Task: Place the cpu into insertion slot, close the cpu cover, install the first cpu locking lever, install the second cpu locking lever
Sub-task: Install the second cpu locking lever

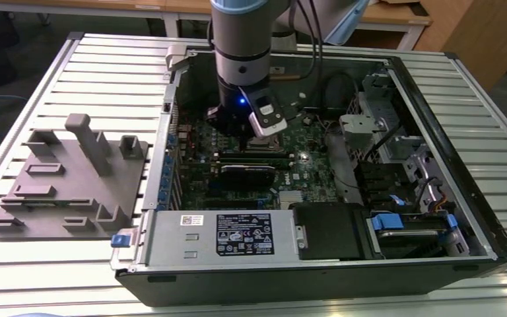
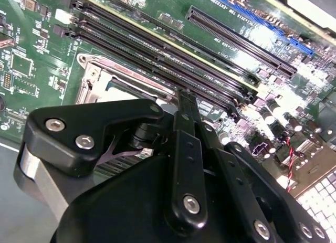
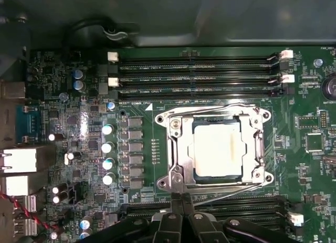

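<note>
In the first wrist view the cpu lies flat in the insertion slot, its pale metal top showing through the window of the cpu cover, which lies closed around it. Thin locking levers run along the socket's edges; whether each is hooked down cannot be told. The gripper sits at the socket's 6 o'clock edge, its black fingers brought together with no gap between the tips and nothing held, the tips just at the silvery rim. Its lower body is cut off by the frame.

In the second wrist view the gripper and its black linkage hide most of the socket; only a corner of the cpu cover and a pale patch inside it show past the finger, with the long memory slots beyond.

In the exterior view the arm reaches down into the open computer case over the green motherboard, hiding part of the socket. A grey fixture block stands well apart at the case's 9 o'clock on the slatted table.
</note>
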Action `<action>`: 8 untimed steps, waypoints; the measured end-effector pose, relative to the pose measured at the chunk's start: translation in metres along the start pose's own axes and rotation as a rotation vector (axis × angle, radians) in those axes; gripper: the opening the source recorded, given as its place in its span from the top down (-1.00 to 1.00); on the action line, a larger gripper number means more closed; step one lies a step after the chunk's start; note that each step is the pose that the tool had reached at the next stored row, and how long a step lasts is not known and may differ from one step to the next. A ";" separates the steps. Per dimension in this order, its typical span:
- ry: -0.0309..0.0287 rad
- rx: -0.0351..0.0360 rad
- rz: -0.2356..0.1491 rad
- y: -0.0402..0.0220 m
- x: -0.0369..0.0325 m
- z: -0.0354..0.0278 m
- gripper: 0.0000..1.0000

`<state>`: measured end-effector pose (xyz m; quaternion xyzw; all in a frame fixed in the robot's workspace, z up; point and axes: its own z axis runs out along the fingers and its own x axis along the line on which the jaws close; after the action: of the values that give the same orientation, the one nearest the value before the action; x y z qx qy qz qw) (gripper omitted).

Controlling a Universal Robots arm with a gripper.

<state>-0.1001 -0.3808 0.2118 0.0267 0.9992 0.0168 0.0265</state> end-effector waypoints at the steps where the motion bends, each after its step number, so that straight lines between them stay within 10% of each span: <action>1: 0.0000 0.0000 0.000 0.0000 0.0005 0.0003 0.80; 8: 0.0000 0.0000 0.000 -0.0003 0.0033 0.0047 0.80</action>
<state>-0.1032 -0.3808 0.2069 0.0267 0.9992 0.0168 0.0265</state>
